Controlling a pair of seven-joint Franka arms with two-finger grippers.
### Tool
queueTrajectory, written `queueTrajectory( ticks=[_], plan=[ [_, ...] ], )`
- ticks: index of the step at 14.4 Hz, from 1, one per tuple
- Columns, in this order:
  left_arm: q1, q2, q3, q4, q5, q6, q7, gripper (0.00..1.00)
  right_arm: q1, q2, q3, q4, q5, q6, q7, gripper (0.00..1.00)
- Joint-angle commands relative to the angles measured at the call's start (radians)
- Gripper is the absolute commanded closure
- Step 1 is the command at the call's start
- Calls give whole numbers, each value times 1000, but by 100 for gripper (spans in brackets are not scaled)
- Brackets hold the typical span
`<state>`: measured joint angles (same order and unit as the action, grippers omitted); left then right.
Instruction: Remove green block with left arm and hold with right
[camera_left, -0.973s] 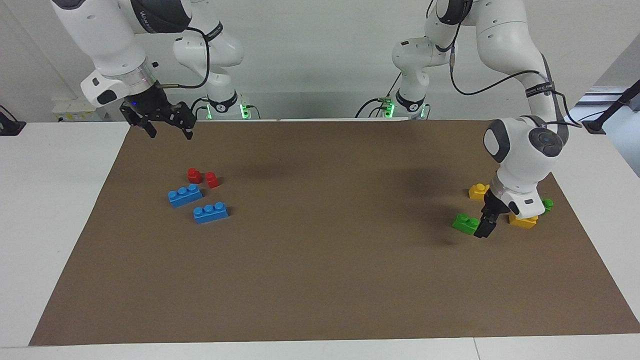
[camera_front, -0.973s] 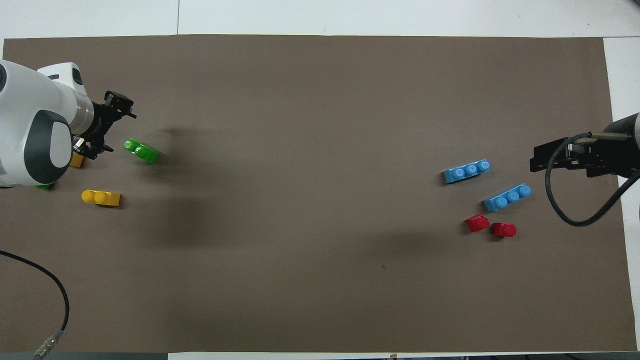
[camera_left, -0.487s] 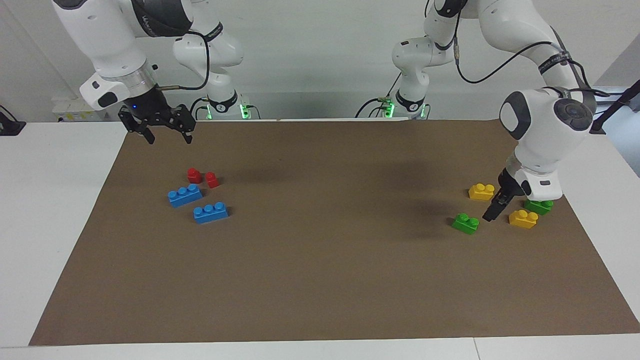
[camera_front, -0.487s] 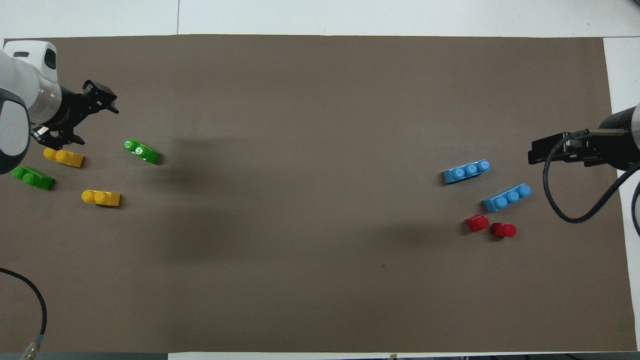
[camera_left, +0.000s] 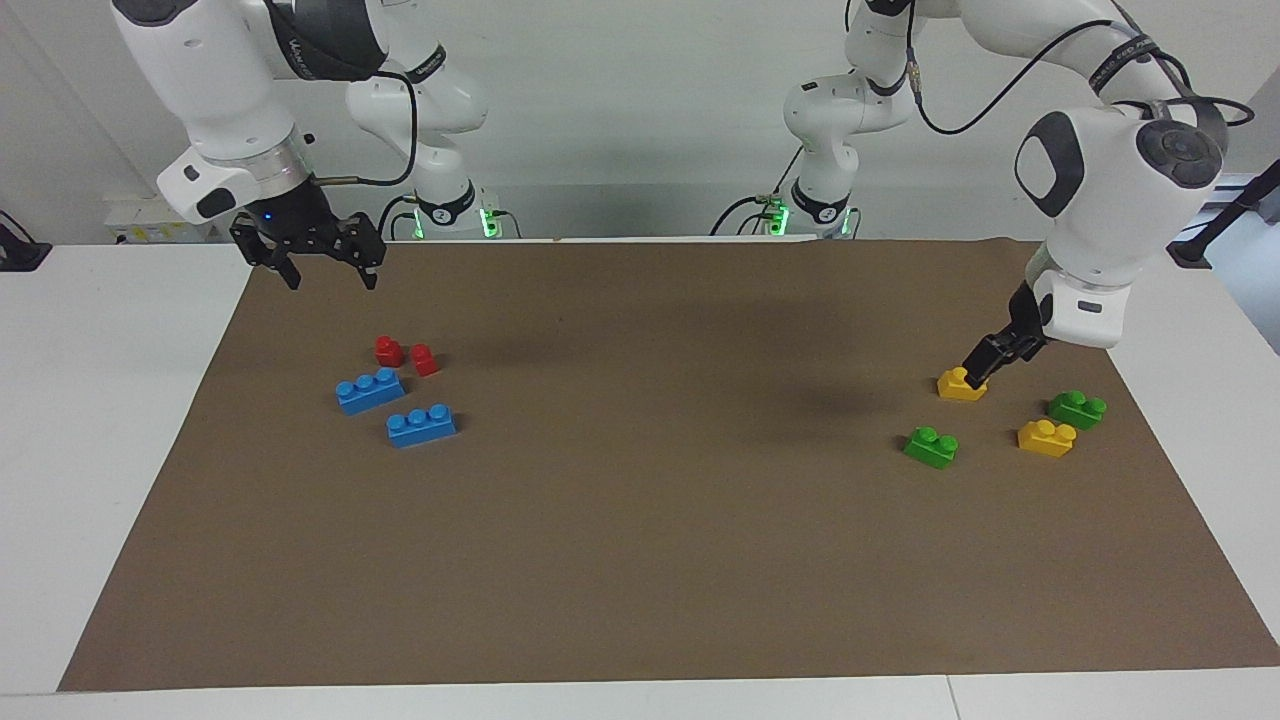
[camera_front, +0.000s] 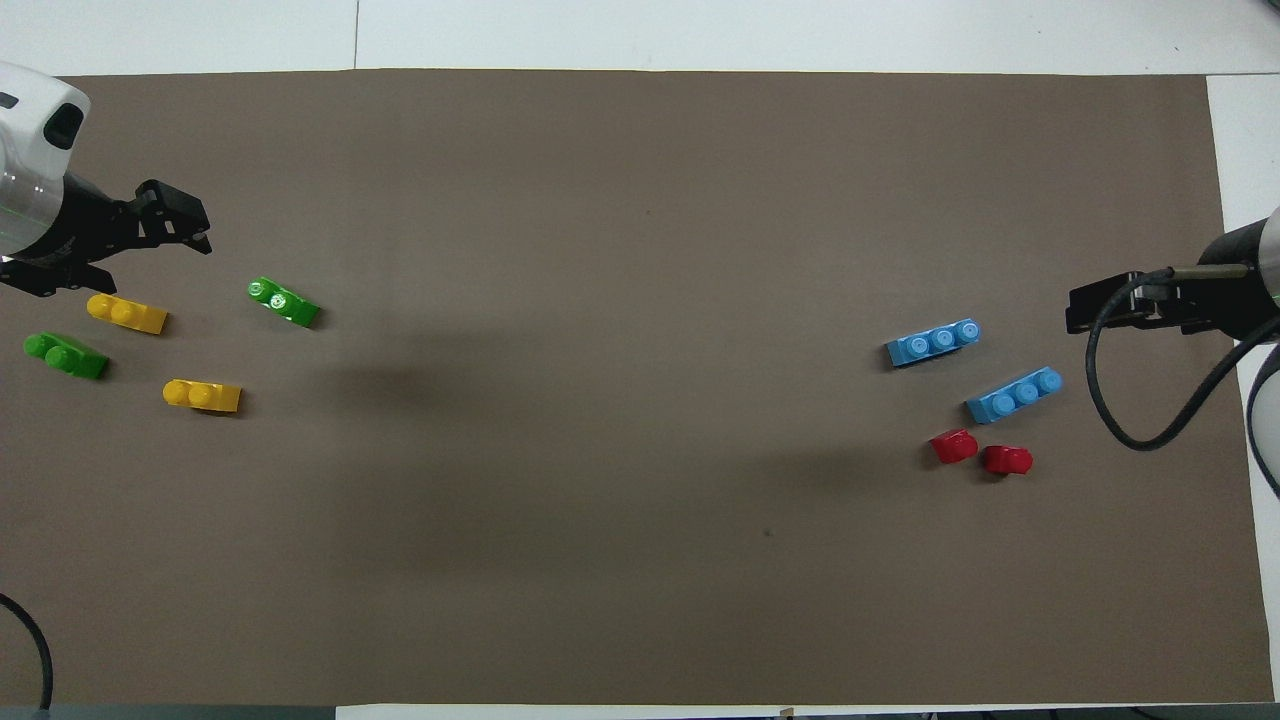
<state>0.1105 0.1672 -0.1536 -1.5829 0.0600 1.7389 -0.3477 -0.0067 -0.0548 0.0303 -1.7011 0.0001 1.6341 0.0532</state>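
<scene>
Overhead view: yellow bricks (camera_front: 127, 313) flank green block (camera_front: 284, 301).

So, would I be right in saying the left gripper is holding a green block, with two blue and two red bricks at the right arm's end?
Not quite: the facing view shows the left gripper holds nothing; both green blocks lie on the mat. The rest is right.

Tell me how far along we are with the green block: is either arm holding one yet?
Not yet: nothing is stacked. One green block and the other green block lie loose on the mat. In hand: nothing. The left gripper hangs empty, jaws open, over a yellow brick; the right gripper waits open. Left: no removal or hold shows.
</scene>
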Motion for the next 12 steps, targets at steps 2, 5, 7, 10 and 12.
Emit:
queueTrajectory(
  ticks=[2,5,7,10,12],
  plan=[
    [-2,-116,2,-14,-29,-105,134,0,-10,-10,6,-12,-23,-5,-23,0],
    [-3,-175,2,-40,-29,-153,215,0,-10,-11,6,-11,-22,-17,-23,0],
    [-3,-237,2,-97,-34,-150,262,0,-12,-10,6,-8,-20,-20,-23,0],
    [-5,-288,2,-144,-34,-156,335,0,-12,-10,6,-8,-18,-20,-23,0],
    [-3,-305,3,-154,-35,-165,363,0,-13,-10,6,-8,-20,-20,-23,0]
  ],
)
